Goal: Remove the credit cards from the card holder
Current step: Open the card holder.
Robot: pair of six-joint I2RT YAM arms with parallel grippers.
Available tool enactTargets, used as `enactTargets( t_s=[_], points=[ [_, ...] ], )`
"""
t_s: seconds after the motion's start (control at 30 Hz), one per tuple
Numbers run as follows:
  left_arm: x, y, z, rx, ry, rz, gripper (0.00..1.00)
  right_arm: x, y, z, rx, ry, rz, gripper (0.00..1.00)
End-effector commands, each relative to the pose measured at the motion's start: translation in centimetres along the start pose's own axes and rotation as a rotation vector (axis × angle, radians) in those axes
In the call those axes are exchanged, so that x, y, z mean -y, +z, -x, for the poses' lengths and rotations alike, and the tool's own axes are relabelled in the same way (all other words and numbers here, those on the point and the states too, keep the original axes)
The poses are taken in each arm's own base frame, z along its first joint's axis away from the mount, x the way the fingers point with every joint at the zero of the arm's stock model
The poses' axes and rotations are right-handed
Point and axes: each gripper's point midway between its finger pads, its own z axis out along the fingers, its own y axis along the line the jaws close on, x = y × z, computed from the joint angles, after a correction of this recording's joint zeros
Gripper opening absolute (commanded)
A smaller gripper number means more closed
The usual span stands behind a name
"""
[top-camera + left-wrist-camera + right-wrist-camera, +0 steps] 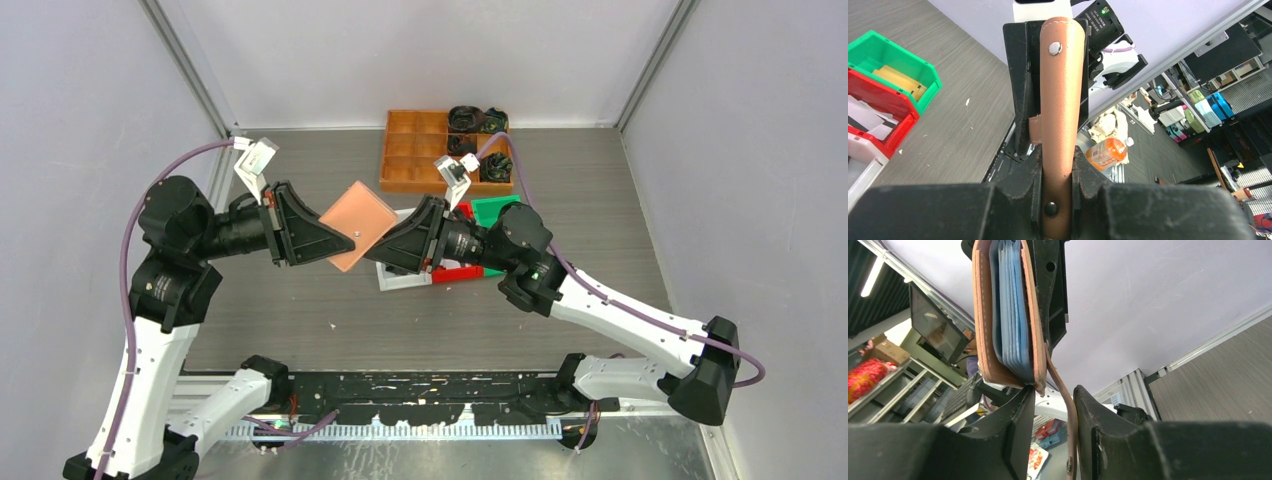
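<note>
With the left gripper (1055, 167) clamped across the fold of the salmon-pink leather-like folding card holder (1062, 90), the part-open, empty right gripper (1054, 396) should clear the dangling strap tab (1068, 415) before pinching any card edge among the pale blue plastic pockets (1010, 305) just ahead of it.

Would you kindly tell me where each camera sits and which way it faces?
Top external: above, behind the robot, facing down at the table; left arm, right arm meet at the card holder.
Left wrist: on the left arm, looking along the left gripper clamping the holder's spine.
Right wrist: on the right arm, looking past the right gripper at the holder's blue pockets.
Shared: the card holder.
</note>
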Motion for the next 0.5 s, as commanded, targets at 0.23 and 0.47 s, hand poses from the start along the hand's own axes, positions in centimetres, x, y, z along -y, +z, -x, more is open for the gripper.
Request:
enactTargets(
  t_s=[0.23,0.47],
  points=[
    [1.2,-0.6,-2.8,-0.093,-0.073,-0.076,0.0,-3.8,0.5,6.8,0.304,-0.064,0.083,0.36],
    [-0.7,-0.4,-2.8,-0.093,-0.03,0.004,0.53,-3.4,0.7,5.8,0.246,-0.03,0.056,0.01]
  ],
)
